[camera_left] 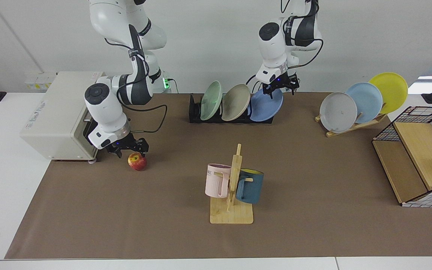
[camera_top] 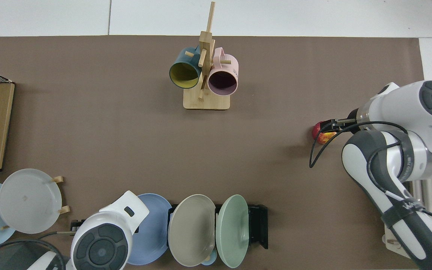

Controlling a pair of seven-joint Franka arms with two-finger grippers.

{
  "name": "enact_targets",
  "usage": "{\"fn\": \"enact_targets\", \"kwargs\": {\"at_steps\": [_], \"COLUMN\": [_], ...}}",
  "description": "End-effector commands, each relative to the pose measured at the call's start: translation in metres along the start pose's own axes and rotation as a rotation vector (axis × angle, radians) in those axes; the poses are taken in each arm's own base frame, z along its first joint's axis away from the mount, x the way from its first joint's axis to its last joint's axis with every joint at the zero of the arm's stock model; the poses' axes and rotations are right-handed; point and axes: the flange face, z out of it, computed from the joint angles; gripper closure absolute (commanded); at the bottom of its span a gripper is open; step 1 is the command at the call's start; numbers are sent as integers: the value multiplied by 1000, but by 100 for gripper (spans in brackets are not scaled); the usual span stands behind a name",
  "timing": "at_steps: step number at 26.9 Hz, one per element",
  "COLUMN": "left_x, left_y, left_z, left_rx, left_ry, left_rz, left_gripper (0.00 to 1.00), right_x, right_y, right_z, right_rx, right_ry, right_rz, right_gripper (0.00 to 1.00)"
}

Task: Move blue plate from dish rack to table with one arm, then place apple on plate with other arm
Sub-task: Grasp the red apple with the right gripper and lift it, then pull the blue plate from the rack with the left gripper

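Two tools at work. Left tool (camera_left: 280, 87) at top rim of blue plate (camera_left: 265, 105), plate standing in black dish rack (camera_left: 197, 114) at bench (camera_left: 313, 180) far side; gripper open. Right tool (camera_left: 129, 149) spread open, just above-behind apple (camera_left: 137, 161), apple on bench beside toaster oven (camera_left: 56, 116).

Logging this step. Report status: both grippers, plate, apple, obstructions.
Left gripper at top rim of blue plate, plate in dish rack. Right gripper open, low over apple on table. Nothing blocking either.
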Motion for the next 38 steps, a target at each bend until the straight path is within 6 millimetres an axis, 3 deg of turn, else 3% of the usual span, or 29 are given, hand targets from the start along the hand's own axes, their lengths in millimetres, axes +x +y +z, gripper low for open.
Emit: {"fn": "enact_targets", "kwargs": {"at_steps": [1,7,10,11,13,14,16,17,19,20,21,25,31,38], "left_x": [-3,2,3,3,3,3,3,3,4,4,5,12,17,4], "left_y": [0,4,5,5,5,5,5,5,5,5,4,-4,-8,9], "left_z": [8,15,17,18,18,17,18,18,17,17,17,16,-7,-45], "left_rx": [-4,-16,-18,-18,-17,-18,-16,-17,-17,-17,-17,-22,-4,145], "left_ry": [15,16,13,13,14,15,13,12,13,14,12,3,10,26], "left_rz": [3,13,15,16,16,15,16,16,18,21,26,37,34,52], "left_gripper": [0,3,19,24,29,30,35,44,63,76,98,100,100,100], "right_x": [5,4,4,4,3,3,5,6,8,9,10,17,19,6], "right_y": [-1,-2,-2,-2,-2,-3,-5,-4,-4,-4,-4,-5,-6,-5], "right_z": [30,56,64,64,65,64,62,61,58,55,52,32,-14,-73], "right_rx": [-17,-24,-36,-42,-54,-56,-56,-56,-57,-56,-57,-57,-57,-49], "right_ry": [-5,-35,-48,-48,-50,-50,-50,-48,-48,-45,-42,-40,-18,-1], "right_rz": [4,-4,-15,-22,-33,-35,-34,-24,-15,-12,-13,-11,-2,7], "right_gripper": [0,0,2,13,52,67,81,84,89,89,90,91,91,88]}}
